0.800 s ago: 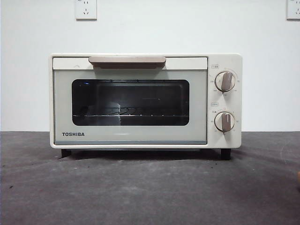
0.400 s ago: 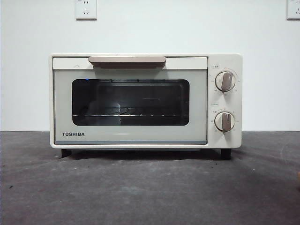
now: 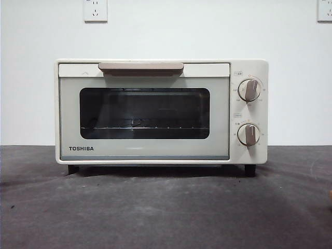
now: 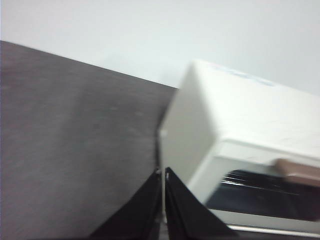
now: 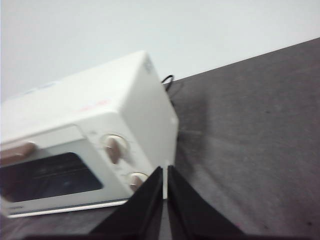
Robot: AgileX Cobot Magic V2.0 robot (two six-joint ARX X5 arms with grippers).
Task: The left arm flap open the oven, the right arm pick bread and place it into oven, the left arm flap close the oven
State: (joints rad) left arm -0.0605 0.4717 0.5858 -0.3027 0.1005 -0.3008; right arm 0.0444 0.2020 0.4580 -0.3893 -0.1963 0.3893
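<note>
In the front view we see the oven point(image 3: 161, 111) standing in the middle of the frame on a dark grey table point(image 3: 166, 207) with a slightly mottled, matte surface. Its door is shut, the beige handle point(image 3: 140, 67) runs along the door's top edge, and two knobs point(image 3: 249, 90) sit one above the other on the right panel. A wire rack point(image 3: 145, 126) shows through the dark glass. Behind it rises a plain white wall point(image 3: 31, 78), with a socket point(image 3: 95, 10) at the upper left and another point(image 3: 324, 10) at the upper right corner. No arm enters this view, and we cannot find the bread in any picture. In the left wrist view, which is blurred, the left gripper point(image 4: 163, 175) is clenched, its jaws nearly touching, above the table beside the oven's handle-side corner. In the right wrist view the right gripper point(image 5: 164, 172) is likewise pressed shut, holding nothing, off the oven's knob side, and a black cable point(image 5: 169, 80) trails behind the oven.
</note>
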